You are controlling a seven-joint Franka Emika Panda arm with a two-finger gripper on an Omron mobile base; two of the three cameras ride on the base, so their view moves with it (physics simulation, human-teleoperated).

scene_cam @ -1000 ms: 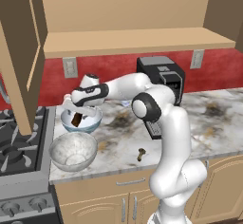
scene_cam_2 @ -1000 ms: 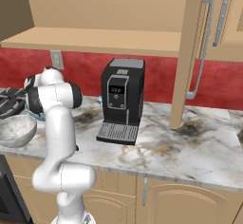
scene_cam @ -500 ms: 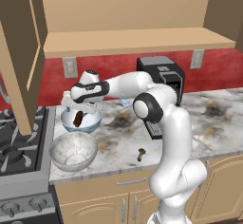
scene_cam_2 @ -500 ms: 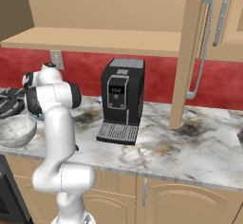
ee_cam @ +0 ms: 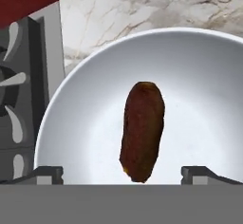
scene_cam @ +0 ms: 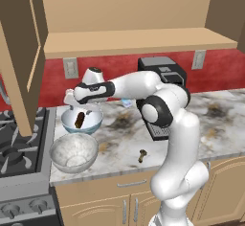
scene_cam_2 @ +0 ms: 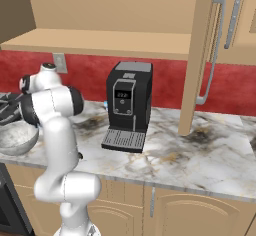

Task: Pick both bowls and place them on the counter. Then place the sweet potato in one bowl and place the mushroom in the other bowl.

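Gripper [scene_cam: 81,106] hangs just above the blue-and-white bowl [scene_cam: 82,120], its two fingers spread wide apart and holding nothing; in the hand view both fingertips [ee_cam: 43,172] stand well clear on either side of the sweet potato [ee_cam: 142,131].

Left of the tool sits the stove [scene_cam: 19,143]. Directly beneath it, the sweet potato lies loose inside the bowl's pale hollow, resting on the bottom. Just in front of the tool and a little lower, the grey stone-like bowl [scene_cam: 74,152] stands empty on the counter [scene_cam: 215,122], close beside the first bowl. Further to the tool's right, well apart from both bowls, the mushroom [scene_cam: 141,156] lies on the marble near the front edge, with the coffee machine [scene_cam_2: 127,105] behind it.

By the look of things, both bowls are set down on the counter and the sweet potato is delivered, so roughly three of the four placements are done. What remains is fetching the mushroom and dropping it into the grey bowl.

Compared with a second ago, the hand has risen a little from the bowl and the fingers have finished opening; the sweet potato, then up between the fingers, now sits free in the bowl. Bowls and mushroom have not shifted.
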